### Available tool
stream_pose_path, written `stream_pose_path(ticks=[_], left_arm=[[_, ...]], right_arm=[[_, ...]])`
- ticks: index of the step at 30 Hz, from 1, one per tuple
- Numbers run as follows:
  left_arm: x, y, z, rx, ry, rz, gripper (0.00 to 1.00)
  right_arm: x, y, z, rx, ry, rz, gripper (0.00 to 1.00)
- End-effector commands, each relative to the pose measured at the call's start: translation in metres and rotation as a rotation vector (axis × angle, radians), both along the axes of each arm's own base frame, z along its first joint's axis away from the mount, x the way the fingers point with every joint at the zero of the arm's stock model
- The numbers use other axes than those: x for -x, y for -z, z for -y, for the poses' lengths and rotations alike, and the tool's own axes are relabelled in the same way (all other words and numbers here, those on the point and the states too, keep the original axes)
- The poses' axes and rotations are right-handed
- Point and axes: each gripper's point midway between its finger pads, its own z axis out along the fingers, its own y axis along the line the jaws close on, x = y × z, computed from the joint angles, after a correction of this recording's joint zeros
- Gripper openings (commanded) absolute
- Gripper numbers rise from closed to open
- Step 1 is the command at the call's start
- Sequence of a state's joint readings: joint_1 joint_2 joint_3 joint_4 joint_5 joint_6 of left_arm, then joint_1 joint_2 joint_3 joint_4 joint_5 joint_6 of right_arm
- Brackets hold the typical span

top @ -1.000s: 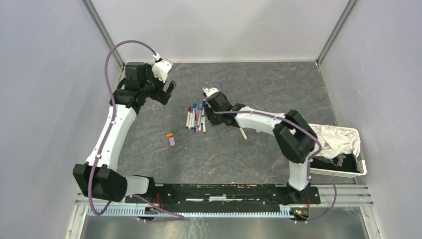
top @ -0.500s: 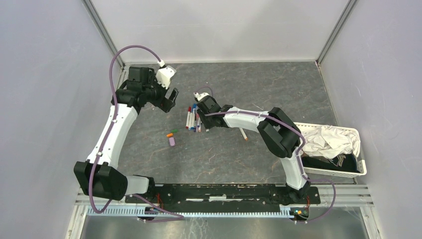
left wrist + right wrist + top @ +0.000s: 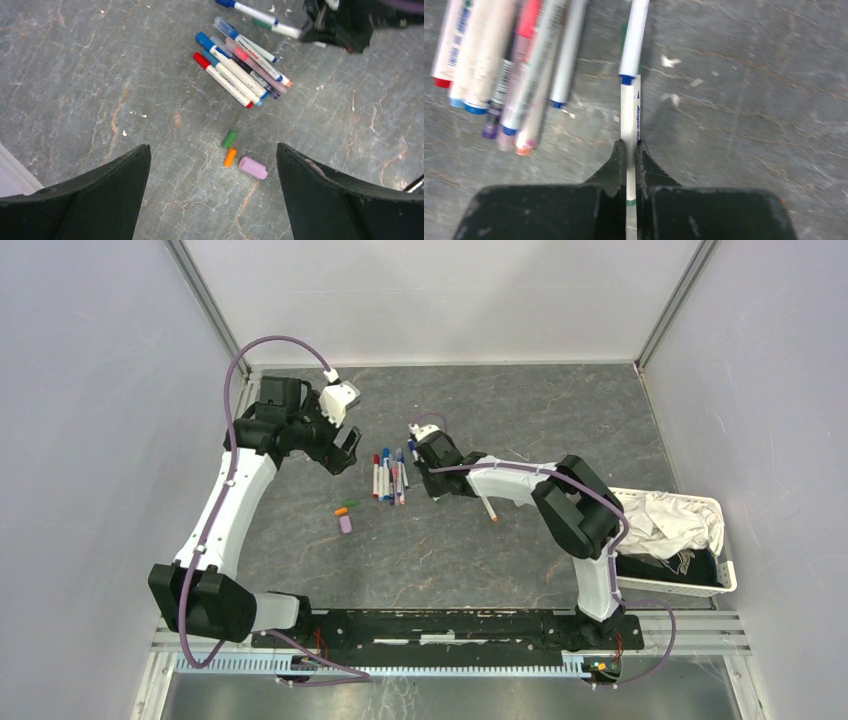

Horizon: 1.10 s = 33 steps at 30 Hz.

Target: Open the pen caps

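The grey bench [image 3: 520, 540] carries a white basket [image 3: 726, 582] at the right edge of the top view. The left tool [image 3: 344, 449], upper left, is spread wide. The right tool [image 3: 629, 156], centre, pinches a pen [image 3: 628, 112] just right of the pen bundle [image 3: 240, 70]. Below the bundle lie a lilac cap [image 3: 252, 167], an orange cap [image 3: 229, 156] and a green cap [image 3: 229, 139].

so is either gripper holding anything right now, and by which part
The right gripper is shut on a slim white pen, pinching its white barrel, not a coloured end. The left gripper is open and holds nothing.
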<state>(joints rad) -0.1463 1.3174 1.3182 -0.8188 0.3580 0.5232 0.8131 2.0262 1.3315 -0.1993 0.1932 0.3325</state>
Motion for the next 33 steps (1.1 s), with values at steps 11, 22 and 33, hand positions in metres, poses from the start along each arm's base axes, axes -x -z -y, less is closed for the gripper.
stream_pose_path(ticks=[11, 22, 33], left_arm=[[0.057, 0.030, 0.036, 0.047, 0.469, -0.078, 1.00], [0.111, 0.048, 0.054, 0.078, 0.761, -0.104, 1.00], [0.135, 0.069, 0.060, 0.010, 0.905, -0.094, 0.99]], right_arm=[[0.059, -0.056, 0.025, -0.220, -0.344, -0.149, 0.00], [0.130, -0.121, -0.027, -0.583, -0.742, -0.322, 0.00], [0.166, -0.129, -0.057, -0.642, -0.911, -0.428, 0.00]])
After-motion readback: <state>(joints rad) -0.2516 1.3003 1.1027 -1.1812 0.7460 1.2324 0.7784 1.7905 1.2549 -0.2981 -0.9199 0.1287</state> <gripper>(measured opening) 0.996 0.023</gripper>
